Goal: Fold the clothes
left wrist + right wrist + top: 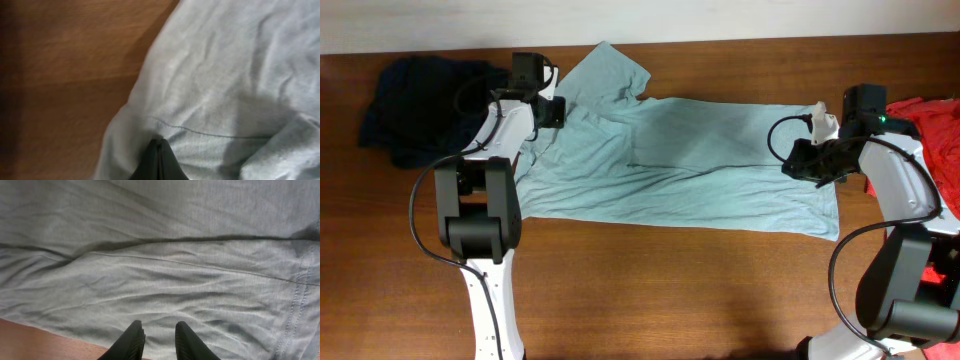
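The pale grey-teal T-shirt [690,160] lies spread flat across the table, sleeve end at the left and hem at the right. My left gripper [552,112] is on its left end near the sleeve. In the left wrist view its fingers [159,150] are pressed together with the cloth [225,75] gathered at their tips. My right gripper [802,160] hovers over the shirt's right end. Seen from the right wrist, that gripper [157,330] is open by a narrow gap, with nothing between the fingers and rumpled cloth [160,255] beneath.
A dark navy garment [415,110] lies bunched at the back left. A red shirt [935,125] sits at the right edge. Bare wooden table [670,290] runs along the front. Wood [65,75] shows left of the shirt's edge.
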{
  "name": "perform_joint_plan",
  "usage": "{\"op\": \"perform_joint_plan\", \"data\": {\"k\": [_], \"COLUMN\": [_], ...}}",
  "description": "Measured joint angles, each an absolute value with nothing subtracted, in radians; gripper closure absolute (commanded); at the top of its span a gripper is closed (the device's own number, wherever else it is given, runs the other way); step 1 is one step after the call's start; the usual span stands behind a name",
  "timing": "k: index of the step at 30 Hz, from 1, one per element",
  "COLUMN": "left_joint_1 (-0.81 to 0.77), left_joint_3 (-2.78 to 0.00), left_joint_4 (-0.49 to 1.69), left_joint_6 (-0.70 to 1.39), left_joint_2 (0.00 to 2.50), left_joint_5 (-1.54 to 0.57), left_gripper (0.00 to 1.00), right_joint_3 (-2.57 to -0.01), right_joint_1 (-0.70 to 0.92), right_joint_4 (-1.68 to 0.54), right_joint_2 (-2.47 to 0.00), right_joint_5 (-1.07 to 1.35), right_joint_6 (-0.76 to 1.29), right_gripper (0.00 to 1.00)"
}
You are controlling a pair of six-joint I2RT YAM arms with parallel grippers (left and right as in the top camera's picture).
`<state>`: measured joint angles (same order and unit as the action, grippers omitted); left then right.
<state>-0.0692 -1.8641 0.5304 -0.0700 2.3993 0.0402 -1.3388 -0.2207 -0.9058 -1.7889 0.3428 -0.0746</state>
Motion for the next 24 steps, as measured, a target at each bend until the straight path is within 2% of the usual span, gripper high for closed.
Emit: {"op": "perform_joint_plan", "data": {"k": [6, 16, 18, 21, 24], "left_joint_1": [-0.070, -0.073, -0.073, -0.073, -0.073], "left_joint_3": [-1.877, -1.876, -1.875, -1.875, -1.876], "left_joint_4": [0.612, 0.622, 0.620, 0.618, 0.652], "left_joint_6": [-0.037, -0.005, -0.002, -0.002, 0.013], "left_joint_2": [2.394, 2.384, 2.377, 2.343, 2.264], "left_joint_5": [0.106, 0.129, 0.132, 0.133, 0.133], "left_gripper": [0.99, 0.99, 0.94, 0.72, 0.71], "right_joint_3": [-1.338, -1.338, -1.338, -1.338, -1.338], "right_joint_1": [-0.221, -0.221, -0.221, -0.221, -0.221], "right_joint_4": [-0.904, -0.903, -0.900, -0.896, -0.896], "right_joint_2": [-1.789, -1.789, -1.789, -1.789, -1.789], "right_joint_5": [0.343, 0.343, 0.343, 0.343, 0.343], "right_joint_6": [-0.075, -0.075, -0.075, -0.075, -0.075], "right_gripper": [0.73, 0.71, 0.71, 0.71, 0.71]}}
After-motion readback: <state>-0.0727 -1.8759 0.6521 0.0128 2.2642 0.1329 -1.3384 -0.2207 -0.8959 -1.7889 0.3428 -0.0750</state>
